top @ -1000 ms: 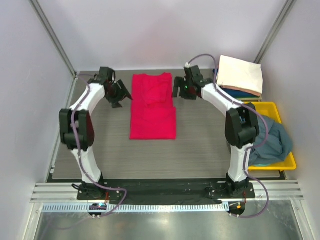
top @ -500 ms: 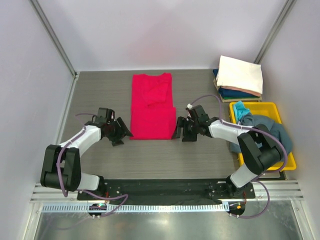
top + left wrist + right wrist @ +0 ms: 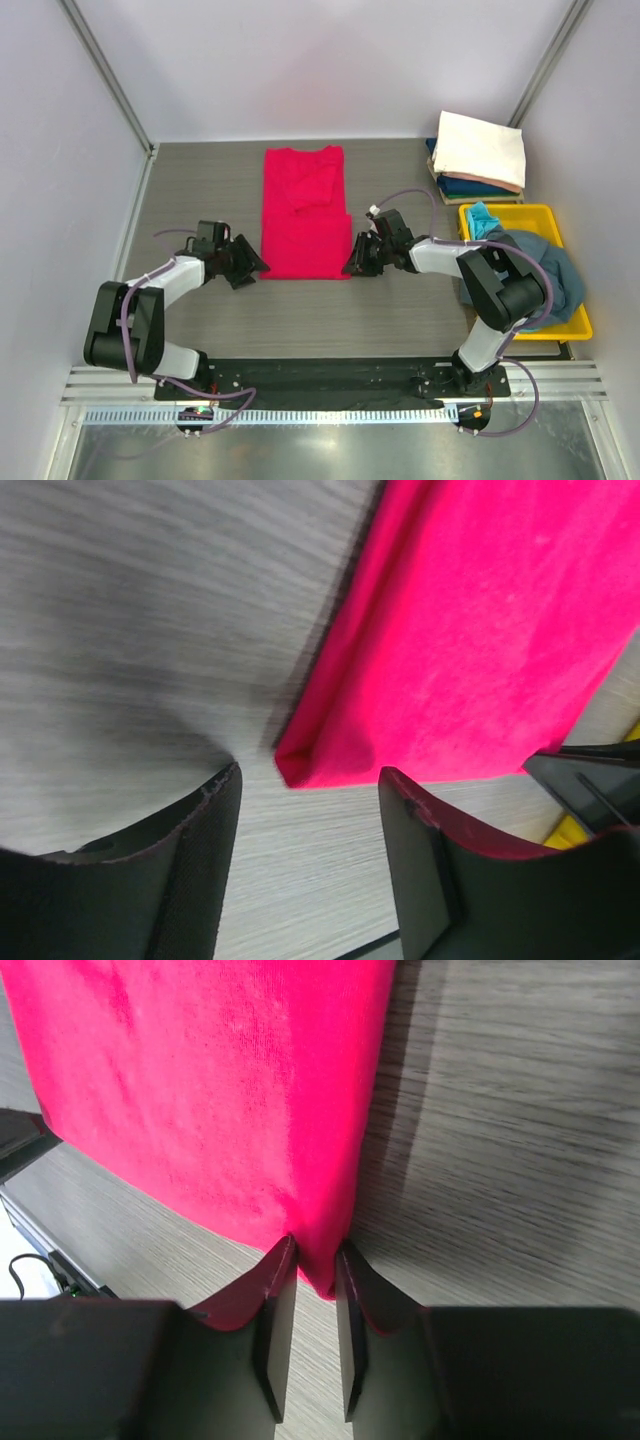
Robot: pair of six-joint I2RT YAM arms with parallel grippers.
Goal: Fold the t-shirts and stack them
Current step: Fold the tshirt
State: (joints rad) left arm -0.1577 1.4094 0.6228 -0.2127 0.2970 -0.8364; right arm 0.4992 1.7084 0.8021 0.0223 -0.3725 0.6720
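Now | right gripper (image 3: pixel 315 1255) pinches crimson t-shirt (image 3: pixel 200 1080) corner | left gripper (image 3: pixel 310 775) straddles corner

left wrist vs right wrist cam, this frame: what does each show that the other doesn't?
Left wrist only: the left claw is open, straddling the near left corner of the pink shirt without gripping it. A sliver of the yellow tray shows at the edge.
Right wrist only: the right claw is pinched shut on the shirt's near right corner.
Both: the same pink shirt lying flat on the grey table.
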